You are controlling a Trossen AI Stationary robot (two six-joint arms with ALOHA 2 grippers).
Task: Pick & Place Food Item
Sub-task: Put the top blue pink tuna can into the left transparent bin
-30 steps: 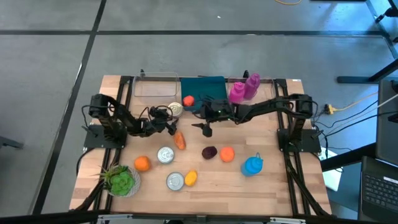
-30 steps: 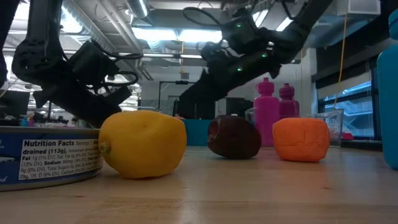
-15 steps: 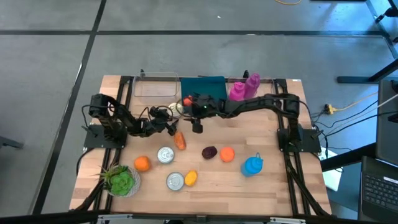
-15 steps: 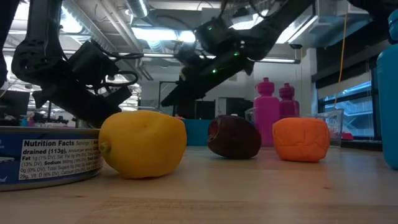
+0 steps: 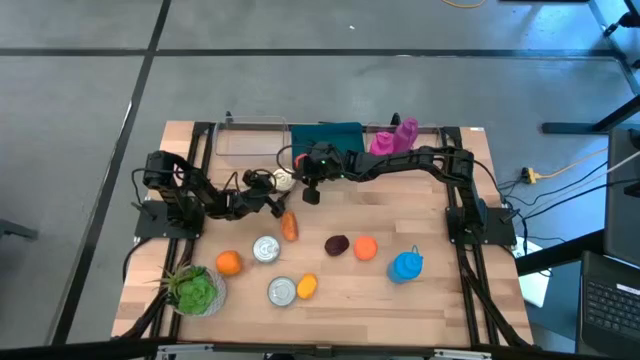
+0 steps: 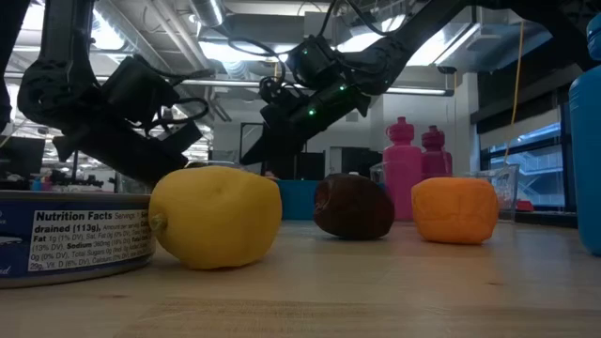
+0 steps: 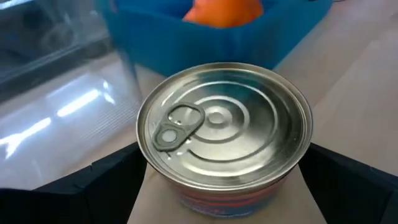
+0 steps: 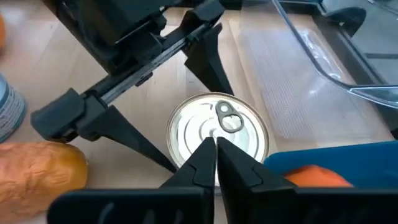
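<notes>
Swinging leftward since before, the right gripper (image 5: 309,196) hangs clenched and empty, high view. Left wrist view: the left gripper (image 7: 224,180) straddles the can (image 7: 224,130) on the worktop (image 7: 367,99), released. Next, closing should secure it.

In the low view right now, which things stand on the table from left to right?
Tin can → yellow lemon → dark plum-like fruit → pink bottles → orange fruit → blue container.
</notes>
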